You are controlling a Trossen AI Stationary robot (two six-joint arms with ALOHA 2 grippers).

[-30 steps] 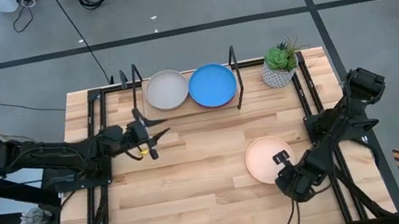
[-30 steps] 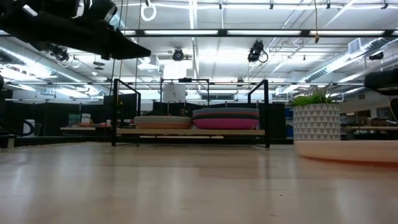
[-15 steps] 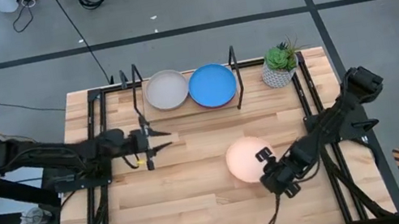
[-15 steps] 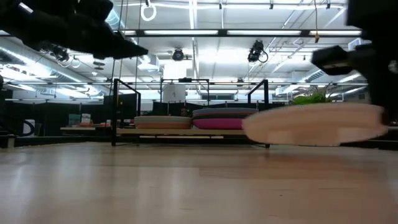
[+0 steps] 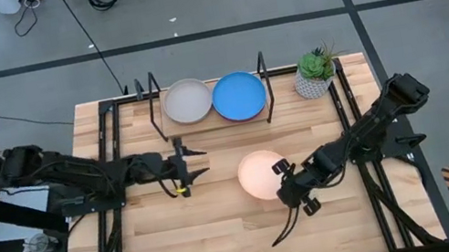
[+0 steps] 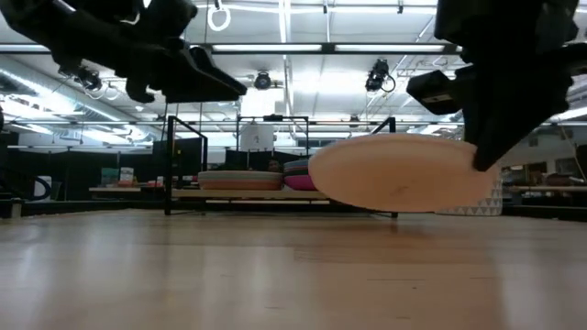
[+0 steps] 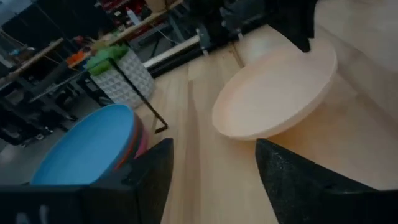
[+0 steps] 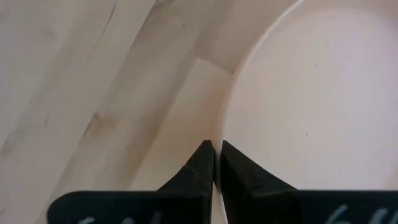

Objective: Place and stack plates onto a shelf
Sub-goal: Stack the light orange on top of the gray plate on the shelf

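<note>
Wooden counter [image 5: 224, 228] with black rails is where we're working, with grey floor all around it. At the far edge of it we've got the shelf [image 5: 265, 87], holding a grey plate [image 5: 187, 101] on its left half and a blue plate [image 5: 239, 96] on its right; from the low view both look like the tops of short stacks, with a magenta rim peeking out under the blue one. Just right of the shelf sits a small potted plant [image 5: 315, 74].

Our right gripper [image 5: 279, 181] is pinched tight on the rim of the peach plate [image 5: 260, 175], and the low view shows that plate up off the counter, roughly in the middle. Our left gripper [image 5: 198, 162] hangs in front of the shelf with its fingers spread and nothing between them, pointing toward the peach plate, which is near but not touching.
</note>
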